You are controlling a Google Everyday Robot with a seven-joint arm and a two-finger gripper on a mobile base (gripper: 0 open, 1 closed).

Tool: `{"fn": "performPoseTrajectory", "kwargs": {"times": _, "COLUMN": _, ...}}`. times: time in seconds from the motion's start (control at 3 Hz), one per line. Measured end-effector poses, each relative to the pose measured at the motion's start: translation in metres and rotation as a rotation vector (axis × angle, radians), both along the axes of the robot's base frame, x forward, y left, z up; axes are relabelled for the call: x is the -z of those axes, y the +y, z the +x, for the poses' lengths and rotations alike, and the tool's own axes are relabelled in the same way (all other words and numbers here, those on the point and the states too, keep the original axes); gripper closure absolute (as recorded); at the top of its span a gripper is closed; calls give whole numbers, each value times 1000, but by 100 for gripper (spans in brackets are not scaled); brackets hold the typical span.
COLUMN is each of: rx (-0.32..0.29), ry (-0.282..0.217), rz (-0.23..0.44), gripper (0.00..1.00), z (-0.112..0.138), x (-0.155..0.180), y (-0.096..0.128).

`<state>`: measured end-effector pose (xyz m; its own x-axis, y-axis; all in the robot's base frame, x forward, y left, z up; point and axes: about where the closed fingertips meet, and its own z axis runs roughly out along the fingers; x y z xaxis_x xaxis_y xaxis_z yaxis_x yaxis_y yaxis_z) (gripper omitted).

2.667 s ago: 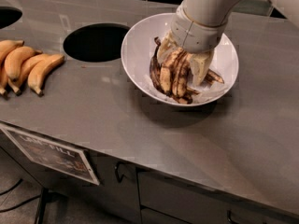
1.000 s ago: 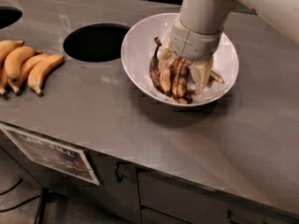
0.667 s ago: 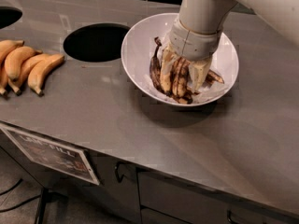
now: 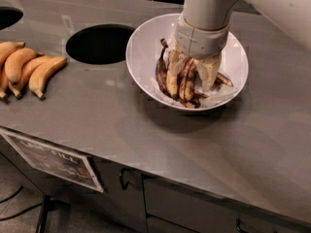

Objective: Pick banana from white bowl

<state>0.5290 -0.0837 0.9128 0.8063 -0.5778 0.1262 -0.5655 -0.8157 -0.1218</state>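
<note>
The white bowl (image 4: 146,57) stands on the grey counter at centre right. In it lie overripe, brown-streaked bananas (image 4: 186,85). My gripper (image 4: 189,79) reaches straight down into the bowl from above. Its pale fingers (image 4: 210,72) stand on either side of the bananas and do not yet grip them. The bananas rest on the bowl's bottom. My wrist hides the back part of the bowl's inside.
A bunch of yellow bananas (image 4: 26,67) lies on the counter at the left. Two round dark holes (image 4: 99,43) open in the counter left of the bowl. A label (image 4: 51,159) and drawers are on the cabinet front below the counter edge.
My gripper stays down in the bowl around the bananas. The arm above it has shifted only slightly. The bananas have not left the bowl.
</note>
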Motion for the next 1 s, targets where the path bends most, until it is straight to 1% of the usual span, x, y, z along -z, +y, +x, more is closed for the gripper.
{"fn": "performPoseTrajectory", "kwargs": {"times": 0.33, "rx": -21, "ry": 17, "rz": -26, "gripper": 41, "z": 1, "x": 2, "y": 2}}
{"fn": "performPoseTrajectory", "kwargs": {"times": 1.0, "rx": -49, "ry": 38, "rz": -48, "gripper": 41, "z": 1, "x": 7, "y": 5}}
